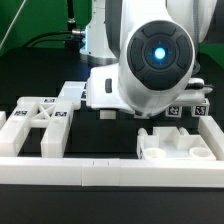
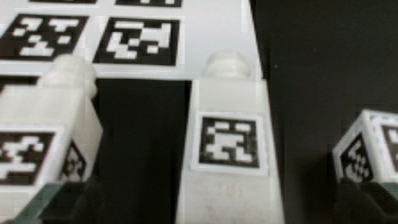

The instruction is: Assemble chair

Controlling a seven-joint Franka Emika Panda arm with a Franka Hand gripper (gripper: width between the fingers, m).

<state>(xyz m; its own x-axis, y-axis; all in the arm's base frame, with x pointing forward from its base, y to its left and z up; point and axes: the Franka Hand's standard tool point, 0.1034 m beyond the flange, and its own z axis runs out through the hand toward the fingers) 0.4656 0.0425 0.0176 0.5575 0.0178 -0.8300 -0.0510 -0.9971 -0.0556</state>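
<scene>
In the wrist view a white chair leg (image 2: 228, 140) with a square tag and a small peg at its far end lies straight between my fingers. My gripper (image 2: 222, 215) is open, and dark gaps show on both sides of the leg. Two dim fingertips show at the frame's bottom corners. A second tagged white piece (image 2: 45, 120) lies beside the leg, and a third (image 2: 365, 145) lies on the other side. In the exterior view my hand (image 1: 105, 108) is low over the table behind the parts, and the leg is hidden by it.
The marker board (image 2: 107, 35) lies just beyond the leg's peg end. In the exterior view a tagged white frame piece (image 1: 40, 118) lies at the left and a recessed seat slab (image 1: 175, 145) at the right. A long white rail (image 1: 110, 172) runs along the front.
</scene>
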